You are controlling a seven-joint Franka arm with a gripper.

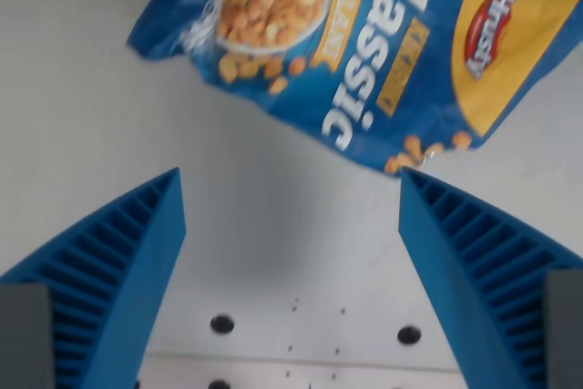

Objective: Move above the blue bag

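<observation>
The blue bag point(364, 34) lies flat on the pale table point(82, 134), filling the upper part of the wrist view and running out of frame at the top and at the wrist view's right. Its print reads sideways here: the white word "Classic" runs top to bottom along the middle, a bowl of golden snack pieces sits toward the wrist view's left of that word, and a yellow patch with a red oval logo sits toward the wrist view's right. The bag's visible lower edge slants down from the wrist view's left to the right, so its long axis appears to lie tilted across the frame, though its full outline is cut off. The gripper point(291, 193) looks straight down, with the bag ahead of it rather than between its fingers. Its two blue ribbed fingers point(118, 271) stand wide apart, released and holding nothing, with only bare table between them. The tip of the finger on the wrist view's right sits just beside the bag's lowest corner; whether they touch I cannot tell. Below the bag, between the fingers, the table shows several dark round holes point(221, 323) and a seam line.
</observation>
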